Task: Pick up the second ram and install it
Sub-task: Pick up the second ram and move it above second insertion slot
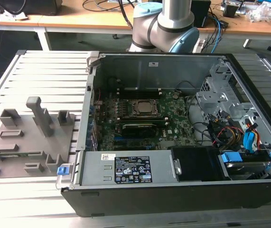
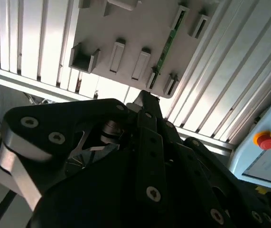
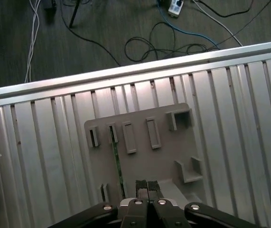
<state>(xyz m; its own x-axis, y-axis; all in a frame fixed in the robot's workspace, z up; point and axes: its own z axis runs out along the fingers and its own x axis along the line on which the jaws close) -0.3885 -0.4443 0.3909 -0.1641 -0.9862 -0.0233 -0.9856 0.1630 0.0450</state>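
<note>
On 1 fixture [image 3: 166, 156], 1 second ram [image 3: 117, 161], hand [image 3: 147, 183] closed

We see soft, even light in the exterior view, the computer case [image 1: 149, 71] shaded inside. In the second wrist view glare bleaches the aluminium slats [image 2: 220, 61] and the gripper [image 2: 144, 97] stands as a dark silhouette

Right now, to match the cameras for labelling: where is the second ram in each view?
Exterior view: too small to tell; look on the grey fixture plate, at the exterior view's left.
First wrist view: the second ram is the green strip near one plate edge.
Second wrist view: same strip, same plate.
Shared landmark: the plate.
</note>
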